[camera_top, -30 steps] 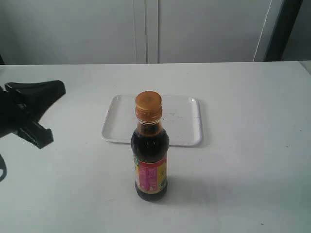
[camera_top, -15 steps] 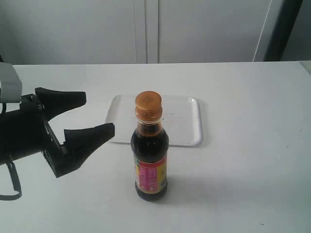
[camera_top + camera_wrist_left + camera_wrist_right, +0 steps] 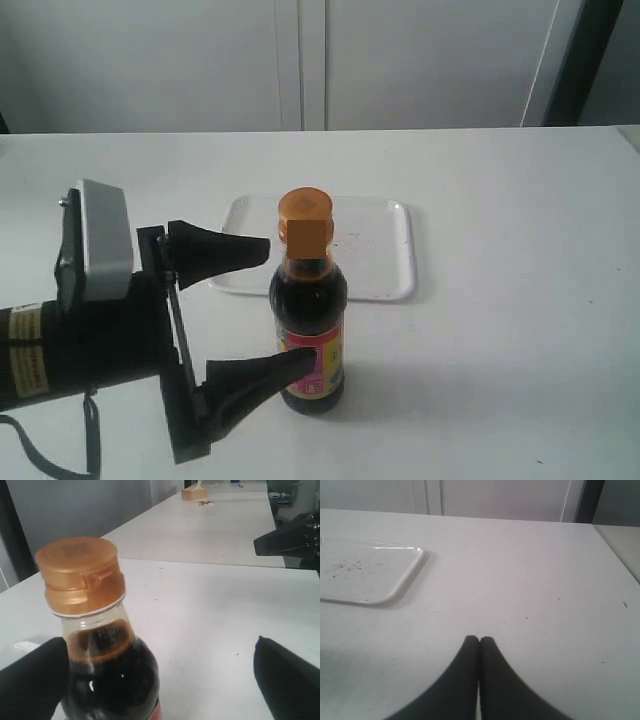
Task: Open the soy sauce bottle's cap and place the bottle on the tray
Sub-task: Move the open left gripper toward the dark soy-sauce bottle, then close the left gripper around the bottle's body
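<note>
Surface: white tabletop (image 3: 500,350) with pale cabinet doors (image 3: 300,60) behind it, and plenty of bare room to work in.
Left gripper (image 3: 289,303): fingers spread about as wide as they look able to go, nothing pinched. It lies on its side so the gap faces the bottle's body.
Soy sauce bottle (image 3: 308,300): upright on the table right at the mouth of that gap, close against one finger (image 3: 30,680), with the other finger well apart from it. It is not on the tray.
Why so wide: my guess is that the body is broad, and a grip low on it would steady the bottle while the top is worked.
Cap (image 3: 305,218): golden-orange, seated on the neck, above the fingers and clear of them, which looks deliberate.
Tray (image 3: 385,280): just beyond the bottle from the gripper, bare, a short carry away.
Right gripper (image 3: 479,645): fingers pressed together on nothing, low over the table with only the tray's corner in its sight. It looks parked until the cap needs it.
</note>
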`<state>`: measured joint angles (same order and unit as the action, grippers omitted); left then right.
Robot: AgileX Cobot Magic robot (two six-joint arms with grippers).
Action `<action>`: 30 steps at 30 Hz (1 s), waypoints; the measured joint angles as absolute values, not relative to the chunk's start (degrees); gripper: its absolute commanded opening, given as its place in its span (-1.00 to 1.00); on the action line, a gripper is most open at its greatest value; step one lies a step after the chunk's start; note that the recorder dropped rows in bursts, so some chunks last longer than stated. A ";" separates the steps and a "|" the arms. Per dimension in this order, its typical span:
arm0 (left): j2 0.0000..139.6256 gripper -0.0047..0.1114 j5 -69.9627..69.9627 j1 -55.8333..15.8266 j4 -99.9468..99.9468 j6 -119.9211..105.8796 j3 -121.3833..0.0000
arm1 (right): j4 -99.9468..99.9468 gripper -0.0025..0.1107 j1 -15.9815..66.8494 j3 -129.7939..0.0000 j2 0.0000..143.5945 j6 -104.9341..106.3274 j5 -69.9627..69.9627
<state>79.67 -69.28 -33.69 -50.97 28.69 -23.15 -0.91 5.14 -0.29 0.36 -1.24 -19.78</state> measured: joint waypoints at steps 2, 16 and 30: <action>81.15 0.88 -69.28 -35.28 -47.77 26.20 -23.15 | -0.91 -0.96 5.14 -0.29 0.36 -1.24 -19.78; 94.76 0.88 -69.40 -37.07 -37.22 18.79 -30.37 | -0.91 -0.96 5.14 -0.29 0.36 -1.24 -19.78; 104.59 0.88 -69.65 -37.20 -37.47 17.18 -34.63 | -0.91 -0.96 5.14 -0.29 0.36 -1.24 -19.78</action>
<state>104.59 -69.65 -37.20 -37.47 17.18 -34.63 -0.91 5.14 -0.29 0.36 -1.24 -19.78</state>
